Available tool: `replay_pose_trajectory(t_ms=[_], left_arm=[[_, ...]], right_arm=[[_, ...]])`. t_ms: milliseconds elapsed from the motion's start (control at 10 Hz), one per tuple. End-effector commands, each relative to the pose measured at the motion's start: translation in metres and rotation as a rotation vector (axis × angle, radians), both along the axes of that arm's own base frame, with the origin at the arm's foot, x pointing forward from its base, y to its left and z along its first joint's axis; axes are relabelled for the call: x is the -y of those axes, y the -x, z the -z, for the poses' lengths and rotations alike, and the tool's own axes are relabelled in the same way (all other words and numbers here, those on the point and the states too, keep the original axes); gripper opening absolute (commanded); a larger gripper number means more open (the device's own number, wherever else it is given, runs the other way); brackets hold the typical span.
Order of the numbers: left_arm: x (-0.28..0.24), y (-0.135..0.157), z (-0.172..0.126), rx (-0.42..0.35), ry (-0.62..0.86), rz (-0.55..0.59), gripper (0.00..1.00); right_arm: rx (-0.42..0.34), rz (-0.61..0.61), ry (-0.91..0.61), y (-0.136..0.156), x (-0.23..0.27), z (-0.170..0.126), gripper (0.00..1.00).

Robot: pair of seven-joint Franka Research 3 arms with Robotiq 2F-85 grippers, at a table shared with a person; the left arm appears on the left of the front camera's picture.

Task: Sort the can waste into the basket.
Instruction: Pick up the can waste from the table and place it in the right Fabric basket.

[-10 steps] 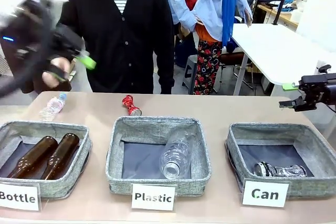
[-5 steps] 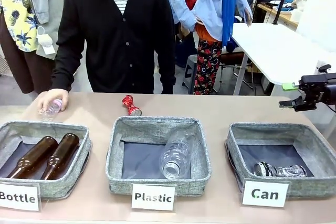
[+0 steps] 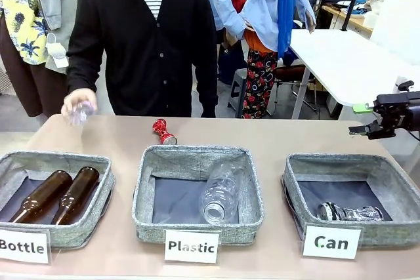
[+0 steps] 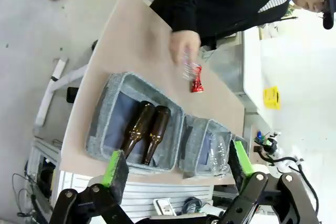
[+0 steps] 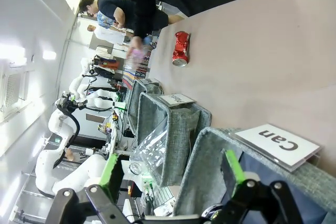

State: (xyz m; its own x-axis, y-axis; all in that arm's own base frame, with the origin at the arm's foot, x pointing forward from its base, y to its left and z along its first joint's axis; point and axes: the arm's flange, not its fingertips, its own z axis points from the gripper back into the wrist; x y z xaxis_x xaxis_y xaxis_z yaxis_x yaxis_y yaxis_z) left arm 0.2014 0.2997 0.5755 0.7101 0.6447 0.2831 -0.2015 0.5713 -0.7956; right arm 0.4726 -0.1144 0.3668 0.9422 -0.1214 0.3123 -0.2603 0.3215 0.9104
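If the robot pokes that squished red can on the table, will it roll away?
Probably not far: the red can lies on its side with a pinched middle, so it would likely wobble or swing round rather than roll straight. It looks thin and crushed, so probably light and easy to dent more.

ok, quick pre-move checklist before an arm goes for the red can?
1. Red can lying free on the table beyond the Plastic bin: ok.
2. Can basket has room, silver can inside: ok.
3. Right gripper open, empty: ok.
4. Left gripper open, empty: ok.
5. Person's hand away from the red can, holding a small clear bottle: ok.
6. Person's hand will stay out of the reach path: cannot tell.
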Motion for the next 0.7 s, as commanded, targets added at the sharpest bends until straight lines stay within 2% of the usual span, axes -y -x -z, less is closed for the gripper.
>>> replay_pose_trajectory(t_ms=[0, 100, 200, 300, 400, 500, 600], left_arm=[[0.022, -0.032, -0.014, 0.010, -0.026, 0.052, 1.00], [0.036, -0.059, -0.014, -0.023, -0.047, 0.078, 1.00], [0.051, -0.090, -0.012, -0.077, -0.065, 0.156, 1.00], [0.057, -0.108, -0.013, -0.105, -0.066, 0.199, 1.00], [0.059, -0.096, -0.019, -0.065, -0.057, 0.223, 1.00], [0.057, -0.070, -0.022, -0.011, -0.050, 0.259, 1.00], [0.053, -0.039, -0.022, 0.086, -0.036, 0.308, 1.00]], right_arm=[[0.021, -0.002, -0.007, -0.001, 0.000, -0.002, 1.00], [0.021, -0.002, -0.007, -0.001, 0.000, -0.002, 1.00], [0.021, -0.002, -0.007, -0.001, 0.000, -0.002, 1.00], [0.021, -0.002, -0.007, -0.001, 0.000, -0.002, 1.00], [0.021, -0.002, -0.007, -0.001, 0.000, -0.002, 1.00], [0.021, -0.002, -0.007, -0.001, 0.000, -0.002, 1.00], [0.021, -0.002, -0.007, -0.001, 0.000, -0.002, 1.00]])
